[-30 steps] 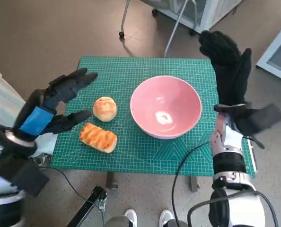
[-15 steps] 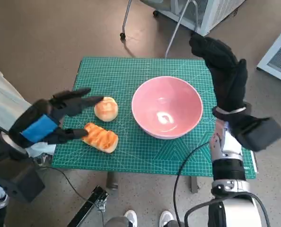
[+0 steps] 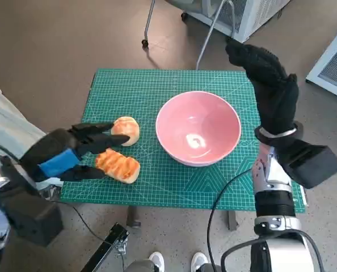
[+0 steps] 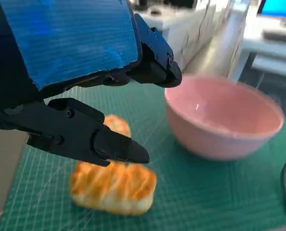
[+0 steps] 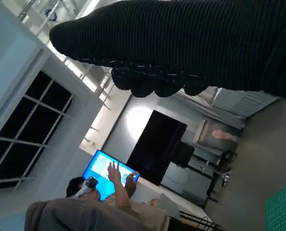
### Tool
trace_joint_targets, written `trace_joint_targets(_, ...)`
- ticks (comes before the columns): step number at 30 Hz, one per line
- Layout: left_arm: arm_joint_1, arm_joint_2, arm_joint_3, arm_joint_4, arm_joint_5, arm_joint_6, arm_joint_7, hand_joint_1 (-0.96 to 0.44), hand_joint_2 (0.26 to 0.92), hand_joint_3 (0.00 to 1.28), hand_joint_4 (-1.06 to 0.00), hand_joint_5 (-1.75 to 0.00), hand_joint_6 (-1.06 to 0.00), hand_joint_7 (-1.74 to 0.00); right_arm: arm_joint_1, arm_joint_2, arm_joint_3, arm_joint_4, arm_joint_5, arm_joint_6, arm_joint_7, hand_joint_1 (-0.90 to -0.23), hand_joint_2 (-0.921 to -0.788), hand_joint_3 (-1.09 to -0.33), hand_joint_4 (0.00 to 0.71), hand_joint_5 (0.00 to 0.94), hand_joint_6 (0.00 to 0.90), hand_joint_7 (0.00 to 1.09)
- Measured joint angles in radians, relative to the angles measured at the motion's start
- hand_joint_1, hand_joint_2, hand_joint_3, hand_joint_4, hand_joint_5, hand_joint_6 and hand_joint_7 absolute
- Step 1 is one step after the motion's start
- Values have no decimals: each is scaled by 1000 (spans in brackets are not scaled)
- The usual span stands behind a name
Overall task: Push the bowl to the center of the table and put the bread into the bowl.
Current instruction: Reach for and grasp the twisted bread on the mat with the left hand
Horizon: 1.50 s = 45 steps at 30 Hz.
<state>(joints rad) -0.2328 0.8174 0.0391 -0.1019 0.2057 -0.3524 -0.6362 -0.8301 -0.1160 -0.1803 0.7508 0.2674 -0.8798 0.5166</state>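
A pink bowl (image 3: 198,127) (image 4: 225,121) stands a little right of the middle of the green mat (image 3: 157,90). Two breads lie to its left: a round bun (image 3: 127,130) (image 4: 117,125) and a long toasted loaf (image 3: 118,165) (image 4: 113,186). My left hand (image 3: 78,150) (image 4: 80,91) hovers over the breads with fingers apart; one finger crosses above the bun, another lies beside the loaf, and nothing is held. My right hand (image 3: 268,88) (image 5: 191,45) is raised beyond the bowl's right rim, its fingers stretched out and empty.
The mat covers the small table; its front edge (image 3: 174,201) is close to my body. Chair legs (image 3: 205,34) and a white cabinet (image 3: 253,14) stand behind the table. A cable (image 3: 222,192) hangs at the front right. A person (image 5: 104,202) sits at a blue screen in the right wrist view.
My left hand has dropped closer to the two breads. The right hand has shifted only slightly. Bowl and breads stay put.
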Motion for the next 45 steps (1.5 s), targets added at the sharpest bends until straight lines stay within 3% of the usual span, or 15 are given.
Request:
trace_joint_targets(14, -71, -3, -115, 108, 71, 9, -15, -286, 875, 0, -402, 0, -552, -21, 15, -18, 30, -56, -6, -5, 0, -673, -921, -759, 284, 6, -1, 929)
trace_joint_targets(28, -163, -48, -204, 270, 112, 12, -15, -188, 869, 1, -401, 0, -551, -17, 29, -37, 36, -97, -4, 7, 0, -689, -921, -754, 290, 10, -1, 931)
trace_joint_targets(38, -197, -89, -256, 377, 195, 16, 39, -153, 888, 8, -402, 0, -550, -14, 34, -39, 36, -97, 2, 6, 0, -690, -921, -752, 294, 12, -1, 931)
trace_joint_targets(45, -202, -111, -287, 410, 256, 33, 75, -132, 902, 11, -464, -27, -561, -19, 35, -39, 35, -92, 2, 1, 0, -692, -921, -749, 294, 12, -1, 928)
